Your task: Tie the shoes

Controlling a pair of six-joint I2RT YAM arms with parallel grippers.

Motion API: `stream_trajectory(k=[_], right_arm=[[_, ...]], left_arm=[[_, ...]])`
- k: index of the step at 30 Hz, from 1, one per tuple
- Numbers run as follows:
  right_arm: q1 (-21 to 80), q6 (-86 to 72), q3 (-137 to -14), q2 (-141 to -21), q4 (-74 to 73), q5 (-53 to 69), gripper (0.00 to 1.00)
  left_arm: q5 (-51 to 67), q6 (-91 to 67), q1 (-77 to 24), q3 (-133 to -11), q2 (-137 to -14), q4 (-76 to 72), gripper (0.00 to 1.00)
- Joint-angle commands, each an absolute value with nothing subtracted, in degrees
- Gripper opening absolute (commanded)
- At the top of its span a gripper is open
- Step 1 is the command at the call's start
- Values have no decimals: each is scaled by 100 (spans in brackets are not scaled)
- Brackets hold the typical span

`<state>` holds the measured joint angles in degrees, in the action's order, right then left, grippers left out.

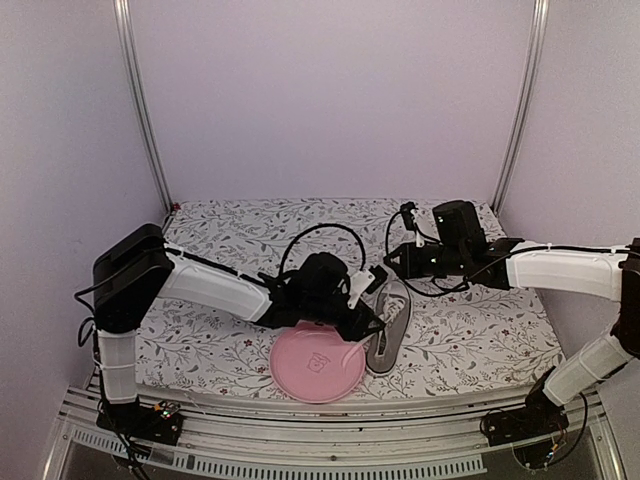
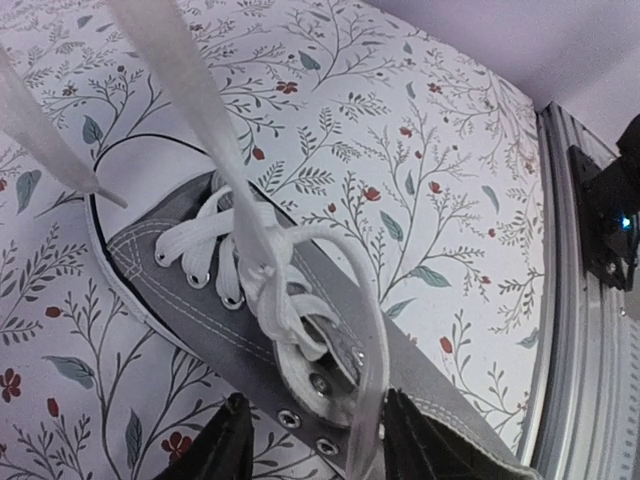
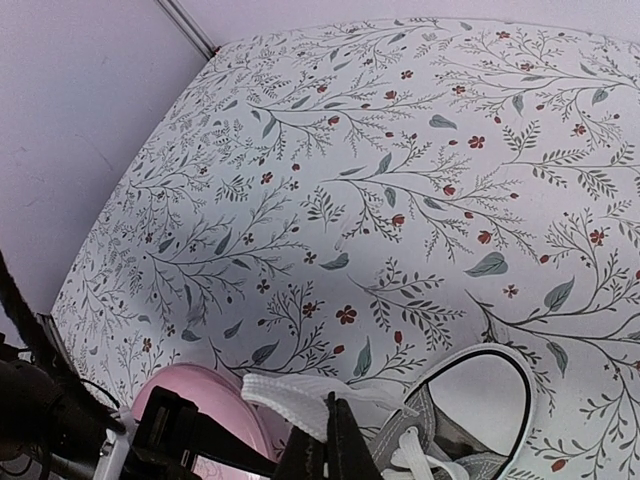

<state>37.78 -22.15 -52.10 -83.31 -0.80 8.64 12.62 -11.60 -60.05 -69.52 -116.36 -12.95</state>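
A small grey sneaker (image 1: 392, 328) with a white toe cap lies on the floral cloth, right of the pink plate. In the left wrist view the shoe (image 2: 200, 300) lies just beyond my fingers. One white lace strand runs taut up and away, the other's tip hangs free, and a lace loop (image 2: 372, 330) hangs down beside the right finger. My left gripper (image 2: 320, 450) hovers over the shoe's middle, jaws apart, gripping nothing. My right gripper (image 3: 335, 445) is shut on a flat white lace end (image 3: 290, 395), raised beyond the toe cap (image 3: 480, 395). From above, the right gripper (image 1: 392, 264) sits past the shoe's far end.
A pink plate (image 1: 300, 372) lies at the cloth's near edge, touching the shoe's left side, under my left wrist. The floral cloth (image 1: 250, 230) covers the table. Metal frame posts (image 1: 140, 100) stand at the back corners, and a rail (image 2: 585, 300) runs along the cloth's edge.
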Motion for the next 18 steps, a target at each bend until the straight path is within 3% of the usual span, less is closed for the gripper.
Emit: stream_trajectory(k=[1,6,12,18], right_arm=[[3736,-2298,-5166,-8210,28,844,2],[3740,-2308,-5157,-8213,30,849,2],[3736,-2312,-5160,-8210,31,835,2],[3738,-2320,-5154,-8214,14,820,2]], left_arm=[[1261,-1177,-6106,-6674,-11326,-1618,50],[1274,-1194,-6108,-6609,-11337,-1516,51],[1422,-1237,-6108,-6586,-11434,-1504,35],[1519,-1424,-6135,-6303,-11324,-1747,54]])
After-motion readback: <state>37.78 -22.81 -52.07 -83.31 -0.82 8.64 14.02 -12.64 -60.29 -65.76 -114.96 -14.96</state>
